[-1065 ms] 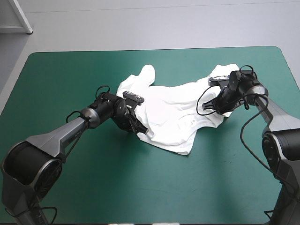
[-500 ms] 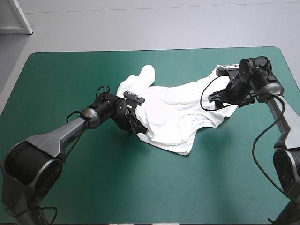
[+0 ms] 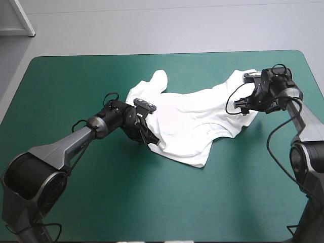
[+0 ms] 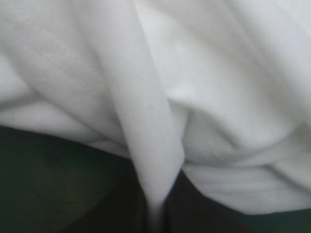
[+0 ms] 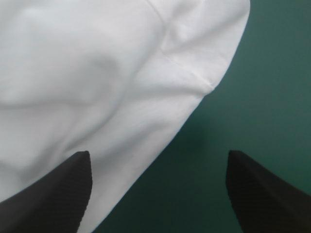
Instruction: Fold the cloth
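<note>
The left gripper [image 3: 152,142] was pinched all but closed on a ridge of the T-shirt [image 3: 192,121], at the cloth's 8 o'clock edge. Its wrist view showed that white fold running down between the black fingers [image 4: 194,218], a detail lost from above. The right gripper [image 5: 158,160] stood wide and held nothing, one finger over the shirt's edge and the other over bare teal-green cover [image 5: 267,97]. From above, the shirt lay crumpled and half spread toward 1 o'clock of the cover's centre, with the right gripper at its 3 o'clock end.
</note>
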Motion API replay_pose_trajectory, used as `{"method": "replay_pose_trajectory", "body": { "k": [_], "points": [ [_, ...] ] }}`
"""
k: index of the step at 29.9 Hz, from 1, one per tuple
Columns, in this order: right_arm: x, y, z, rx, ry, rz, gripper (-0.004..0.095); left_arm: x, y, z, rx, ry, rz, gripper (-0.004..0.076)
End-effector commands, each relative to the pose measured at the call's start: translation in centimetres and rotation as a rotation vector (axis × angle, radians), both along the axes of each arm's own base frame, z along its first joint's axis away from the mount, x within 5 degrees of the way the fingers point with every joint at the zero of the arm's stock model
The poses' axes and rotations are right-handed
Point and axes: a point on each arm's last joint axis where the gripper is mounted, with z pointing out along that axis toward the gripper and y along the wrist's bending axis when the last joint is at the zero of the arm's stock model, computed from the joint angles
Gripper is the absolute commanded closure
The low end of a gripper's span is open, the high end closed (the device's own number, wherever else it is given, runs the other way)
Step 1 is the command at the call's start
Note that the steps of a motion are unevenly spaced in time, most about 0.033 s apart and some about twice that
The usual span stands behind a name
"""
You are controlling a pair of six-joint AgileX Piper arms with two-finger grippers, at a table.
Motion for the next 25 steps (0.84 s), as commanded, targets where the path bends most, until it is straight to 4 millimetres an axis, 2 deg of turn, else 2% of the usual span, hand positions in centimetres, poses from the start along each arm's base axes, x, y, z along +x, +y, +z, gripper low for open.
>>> {"method": "replay_pose_trajectory", "body": {
  "k": [1,8,13,17,21,25],
  "points": [
    [0.8,-1.2,1.5,-0.001,-0.084,-0.015,0.0207,-0.2,-0.2,1.7,-0.039,-0.037,0.003,0.0703],
    [2.4,-1.2,-0.2,0.01,-0.134,-0.006,0.0344,-0.2,-0.2,1.7,-0.039,-0.037,0.003,0.0703],
    [2.9,-0.7,-2.0,0.066,-0.099,-0.007,0.0458,-0.2,-0.2,1.7,-0.038,-0.035,0.002,0.0703],
    [3.2,-0.5,-3.2,0.096,-0.071,-0.02,0.0629,-0.2,-0.2,1.7,-0.037,-0.034,0.002,0.0703],
    [3.4,-0.4,-3.6,0.107,-0.072,-0.024,0.091,-0.2,-0.2,1.7,-0.036,-0.035,0.002,0.0703],
    [3.1,-0.4,-2.9,0.105,-0.082,-0.023,0.0925,-0.2,-0.1,1.8,-0.026,-0.042,-0.004,0.0703]
  ]
}}
